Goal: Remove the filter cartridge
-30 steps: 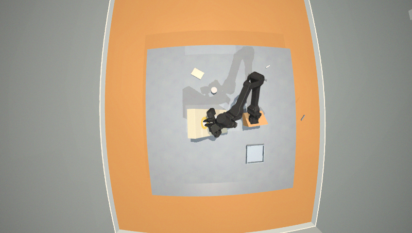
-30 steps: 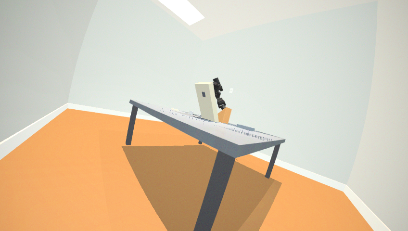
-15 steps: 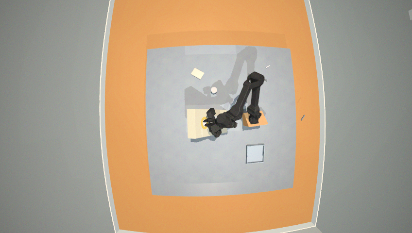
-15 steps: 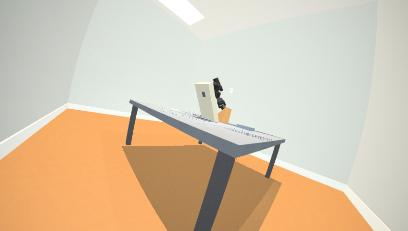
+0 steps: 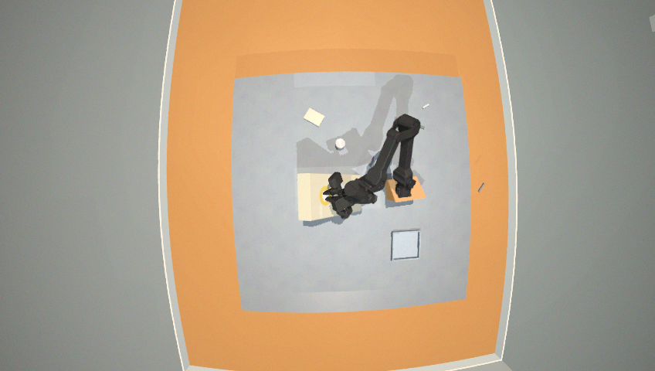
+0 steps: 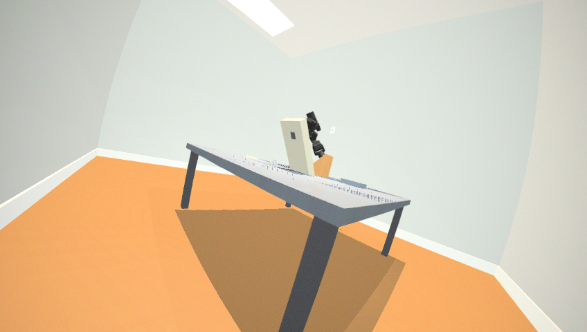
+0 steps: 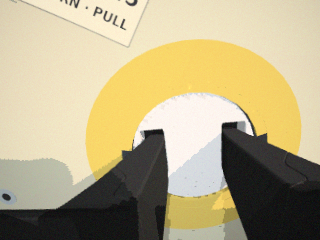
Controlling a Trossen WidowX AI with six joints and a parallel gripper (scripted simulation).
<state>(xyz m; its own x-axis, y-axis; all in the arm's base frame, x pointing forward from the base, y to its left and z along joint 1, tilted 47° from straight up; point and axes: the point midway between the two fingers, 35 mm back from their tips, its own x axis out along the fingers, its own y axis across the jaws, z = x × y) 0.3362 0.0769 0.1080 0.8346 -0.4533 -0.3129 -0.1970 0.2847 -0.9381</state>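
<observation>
The white round filter cartridge sits inside the yellow ring on the cream service panel. My gripper is shut on the cartridge, with one fingertip in each of its two slots, left and right of the middle web. A thin dark gap shows at the cartridge's upper right edge. How far it stands out of the panel cannot be told. The pale blue square tray holds nothing visible. The gripper is visible at the panel's upper right edge in the exterior view.
The arm's orange base block stands right of the panel, above the tray in the top view. A small white round object and a cream block lie beyond the panel. A printed label is on the panel face.
</observation>
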